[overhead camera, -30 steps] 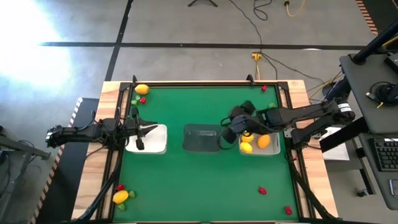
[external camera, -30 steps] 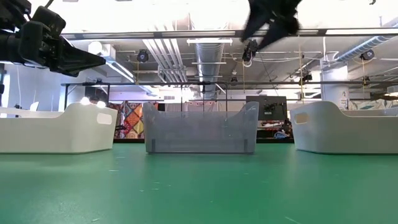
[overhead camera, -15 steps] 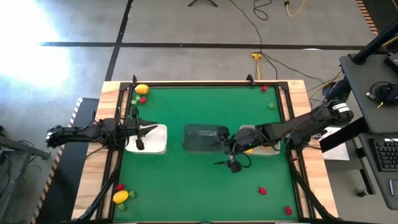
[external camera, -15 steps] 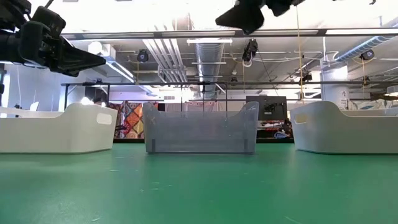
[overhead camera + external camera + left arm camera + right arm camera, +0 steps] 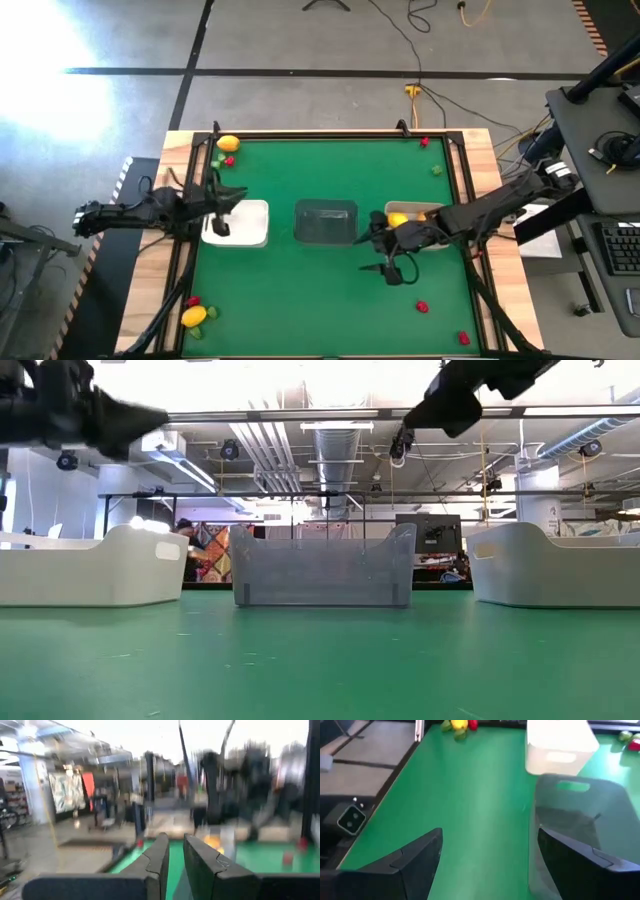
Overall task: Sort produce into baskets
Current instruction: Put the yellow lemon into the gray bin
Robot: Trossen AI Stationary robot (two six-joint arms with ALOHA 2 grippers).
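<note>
Three baskets stand in a row across the green table: a white one (image 5: 243,224) at the left, a dark transparent one (image 5: 325,222) in the middle, and a pale one (image 5: 420,232) at the right that holds a yellow lemon (image 5: 397,218). My left gripper (image 5: 224,208) (image 5: 176,851) hovers shut above the white basket, tipped upward. My right gripper (image 5: 387,270) (image 5: 487,852) hangs open in the air, nearer the table's front edge than the dark and pale baskets, and points toward the table's left. Loose produce lies near the corners: a lemon (image 5: 228,143) far left, another (image 5: 194,317) near left, and a red bit (image 5: 423,306) near right.
Black rails frame the green mat. Small red (image 5: 424,142) and green (image 5: 437,170) bits lie at the far right, and another red bit (image 5: 463,339) lies at the near right corner. The right wrist view shows the white basket (image 5: 562,745) beyond the dark one (image 5: 580,815), with bare green mat beside them.
My right gripper has left the spot above the pale basket and swung toward the table's near edge. It has sunk lower and turned to point more level toward the left. My left gripper has tipped its fingers upward and risen slightly over the white basket.
</note>
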